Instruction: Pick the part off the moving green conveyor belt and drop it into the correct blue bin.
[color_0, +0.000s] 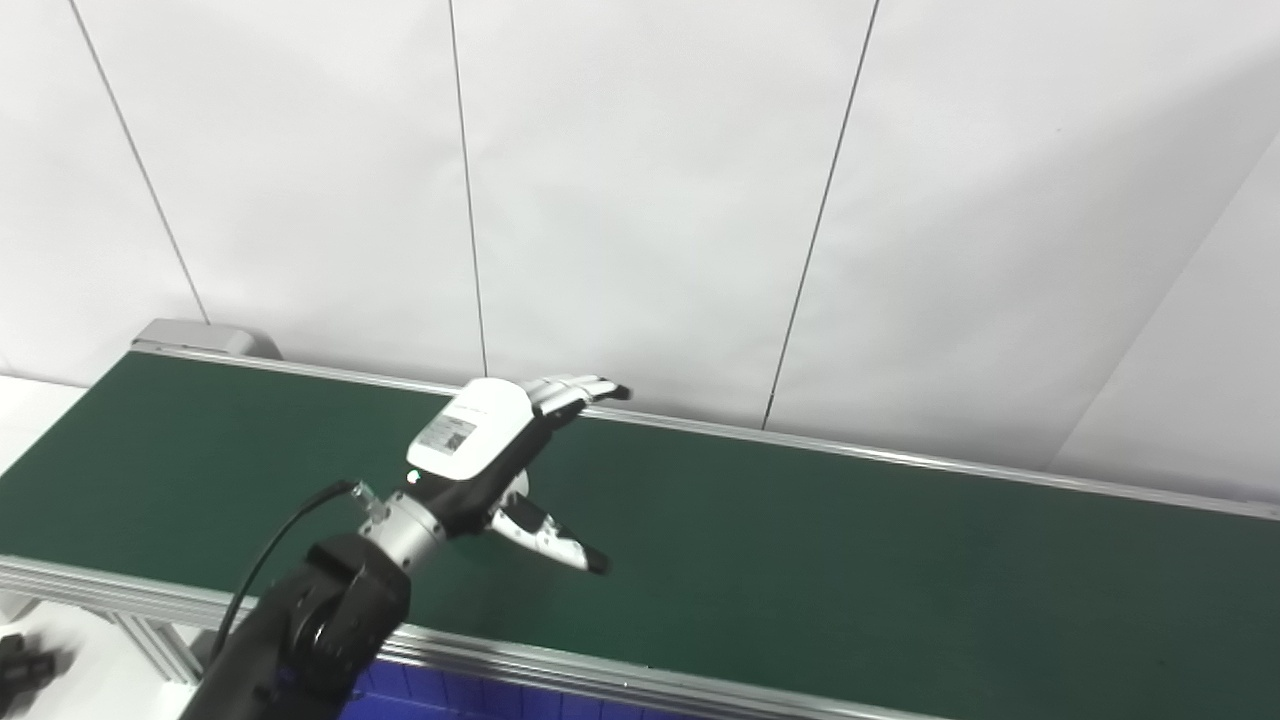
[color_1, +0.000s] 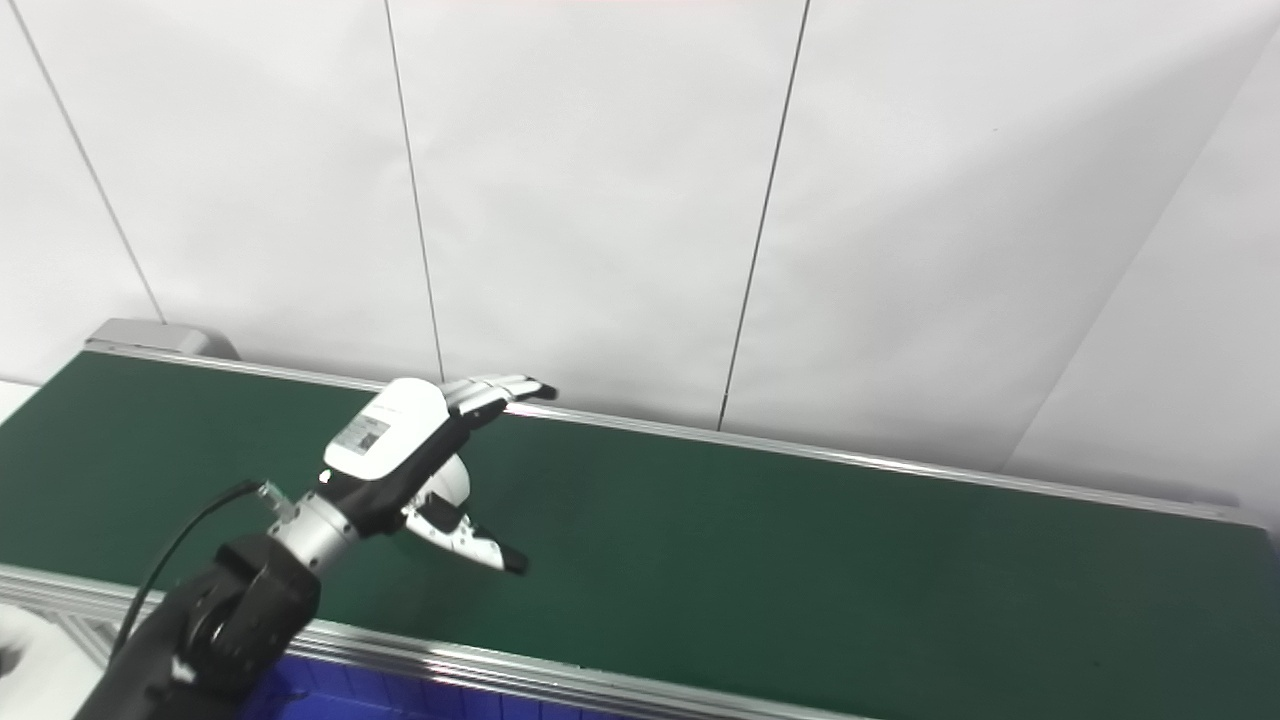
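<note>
Blue bin (color_0: 470, 695) edge shows nearest, below the left hand (color_0: 500, 450), fingers spread apart and holding nothing, poised over the green belt (color_0: 850, 560); a white round part is partly visible behind the hand.

The green conveyor belt (color_0: 800, 560) is cut off at the right and bottom picture edges. The blue bin (color_0: 470, 695) shows only as a strip below the near rail; its interior is hidden. The left hand (color_0: 500, 450) faces its back to the cameras, so its palm is concealed. Its arm (color_0: 290, 640) leaves the frame at the bottom. A dark object (color_0: 25, 665) at lower left is blurred beyond identification.
</note>
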